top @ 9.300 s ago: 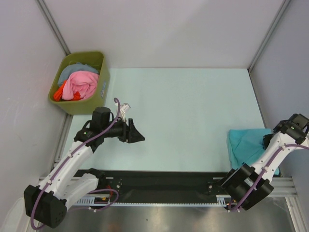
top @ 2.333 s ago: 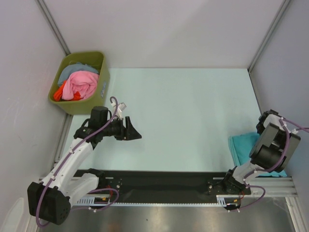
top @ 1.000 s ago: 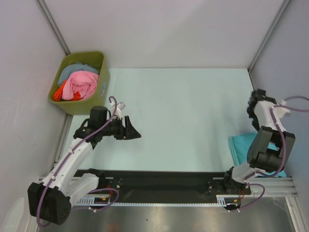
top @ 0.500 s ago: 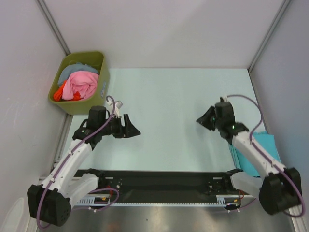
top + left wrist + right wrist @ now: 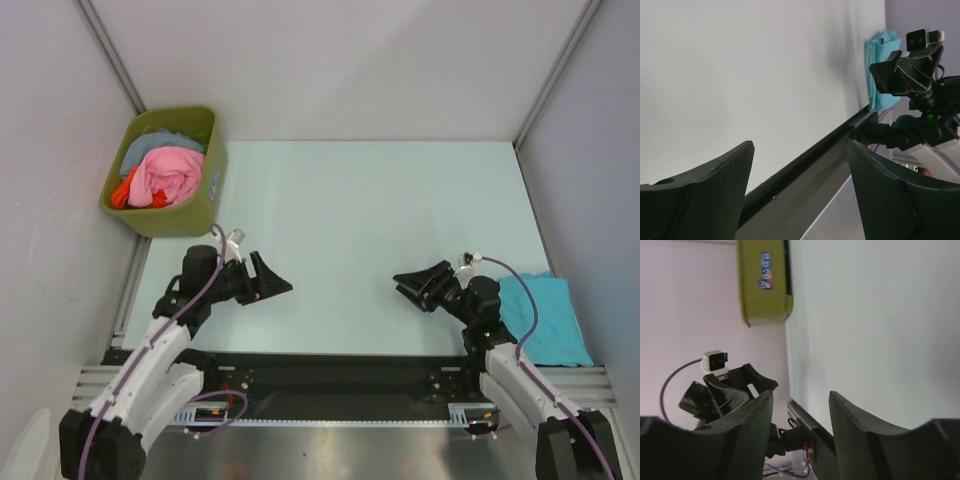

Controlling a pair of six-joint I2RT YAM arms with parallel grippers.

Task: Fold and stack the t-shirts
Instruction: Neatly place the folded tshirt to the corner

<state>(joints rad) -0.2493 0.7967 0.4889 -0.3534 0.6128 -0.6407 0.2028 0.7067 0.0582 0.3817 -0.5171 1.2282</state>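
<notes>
A folded turquoise t-shirt [image 5: 541, 316] lies flat at the table's right front corner; in the left wrist view it shows as a teal t-shirt [image 5: 879, 64] far off. My left gripper [image 5: 277, 287] hovers over the left front of the table, pointing right, open and holding nothing [image 5: 800, 146]. Facing it from the right, my right gripper [image 5: 403, 286] is just left of the t-shirt and apart from it. It is open too, with bare table between its fingers [image 5: 801, 396].
An olive-green bin [image 5: 187, 216] at the back left holds crumpled pink, red and grey-blue clothes [image 5: 166, 172]; it appears as a green bin [image 5: 763, 281] in the right wrist view. Grey walls enclose the table. A black rail [image 5: 330, 375] runs along the near edge.
My right arm swung from the right wall over the t-shirt down to the front middle, and its jaws opened. My left arm drew back toward the near edge, its jaws a little wider.
</notes>
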